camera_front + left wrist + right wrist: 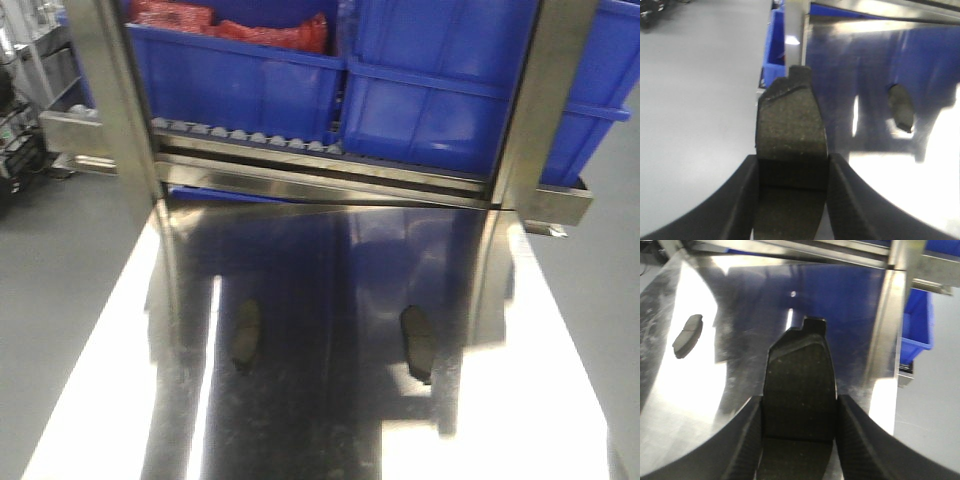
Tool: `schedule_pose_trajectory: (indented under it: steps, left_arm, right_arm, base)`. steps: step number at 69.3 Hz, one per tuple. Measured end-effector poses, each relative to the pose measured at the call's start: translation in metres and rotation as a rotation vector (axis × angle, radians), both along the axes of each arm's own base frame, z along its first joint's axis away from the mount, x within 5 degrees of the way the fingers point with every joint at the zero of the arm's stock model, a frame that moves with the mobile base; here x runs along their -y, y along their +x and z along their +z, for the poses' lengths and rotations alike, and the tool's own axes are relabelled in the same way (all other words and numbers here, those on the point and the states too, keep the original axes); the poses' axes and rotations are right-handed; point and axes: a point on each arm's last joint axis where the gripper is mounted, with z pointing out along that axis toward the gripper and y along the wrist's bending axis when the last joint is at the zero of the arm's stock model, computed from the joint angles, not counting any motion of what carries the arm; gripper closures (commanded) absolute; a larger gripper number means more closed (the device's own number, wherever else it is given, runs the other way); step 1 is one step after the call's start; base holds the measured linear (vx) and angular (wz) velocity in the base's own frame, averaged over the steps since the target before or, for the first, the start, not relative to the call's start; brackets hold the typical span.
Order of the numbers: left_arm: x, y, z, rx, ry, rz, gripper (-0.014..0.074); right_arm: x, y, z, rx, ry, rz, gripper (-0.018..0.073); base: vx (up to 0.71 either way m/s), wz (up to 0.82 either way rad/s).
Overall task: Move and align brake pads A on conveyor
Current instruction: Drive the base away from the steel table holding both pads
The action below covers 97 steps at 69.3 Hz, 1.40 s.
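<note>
1. Your left gripper (792, 164) is clamped on a brake pad (790, 120) by its long edges. Much of the pad sticks out past the fingers, close to the left edge of the steel tabletop (330, 260).
2. Your right gripper (800, 407) grips a second brake pad (800, 365) the same way, above the tabletop.
3. Two loose brake pads (247, 335) (418, 342) lie flat on the steel, well apart, both roughly lengthwise. A roller conveyor shows in the front view, beyond the table under the blue bins.
4. A fast swing could make a held pad pivot or slip, since only its edges are pinched. The left one would likely drop to the floor.
5. The mirror-like steel throws glare and reflections, so you may misjudge height. Releasing too high would let a pad bounce out of line.
6. Carry low across the table and a protruding pad end could knock a loose pad askew.
</note>
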Motion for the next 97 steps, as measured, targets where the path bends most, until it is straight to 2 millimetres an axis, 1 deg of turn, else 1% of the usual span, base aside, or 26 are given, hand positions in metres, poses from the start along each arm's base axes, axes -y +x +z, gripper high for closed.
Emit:
schedule_pose_trajectory:
  steps: [97]
  left_arm:
    - [-0.0002,0.0,0.0,0.0,0.002,0.001,0.0603]
  right_arm:
    - [0.0,0.0,0.0,0.0,0.0,0.0,0.0571]
  base:
    - [-0.22,0.56]
